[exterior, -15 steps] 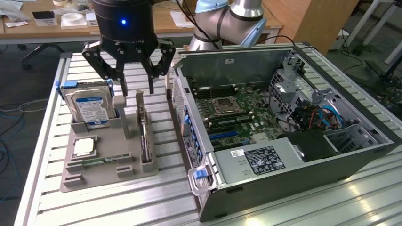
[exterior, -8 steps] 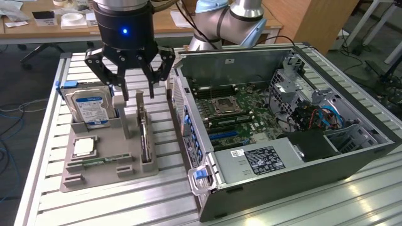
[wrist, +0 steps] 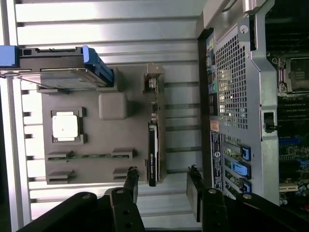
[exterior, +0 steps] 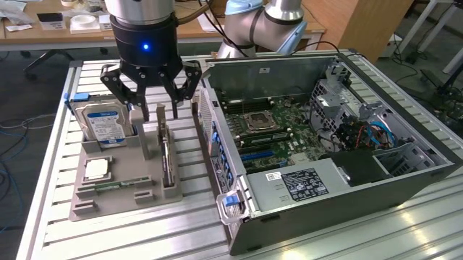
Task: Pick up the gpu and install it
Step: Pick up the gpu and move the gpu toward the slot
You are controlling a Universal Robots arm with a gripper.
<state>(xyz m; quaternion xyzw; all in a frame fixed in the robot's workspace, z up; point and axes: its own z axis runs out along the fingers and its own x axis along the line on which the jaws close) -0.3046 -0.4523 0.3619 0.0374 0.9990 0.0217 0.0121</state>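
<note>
- Black gpu (exterior: 167, 157) stands on edge in a slot of the grey tray (exterior: 127, 162), which leaves its upper edge free for a grasp.
- The pincer (exterior: 159, 115) hangs just above one end of it, spread wide and holding nothing. One finger sits to each side of the card's line, apparently lined up to close on its flat faces.
- The drive (exterior: 101, 124) stands upright in the same tray, apart from the gpu.
- The case (exterior: 289, 206) lies open beside the tray on the slatted desk (exterior: 108, 233), board facing up, probably so cards can go in from above.

gpu (exterior: 168, 162) sits edge-on in the holder (exterior: 127, 162) — faces hidden; hard drive (wrist: 53, 72) cut off by the wrist view's edge; case label (exterior: 298, 184) text too small to read
</note>
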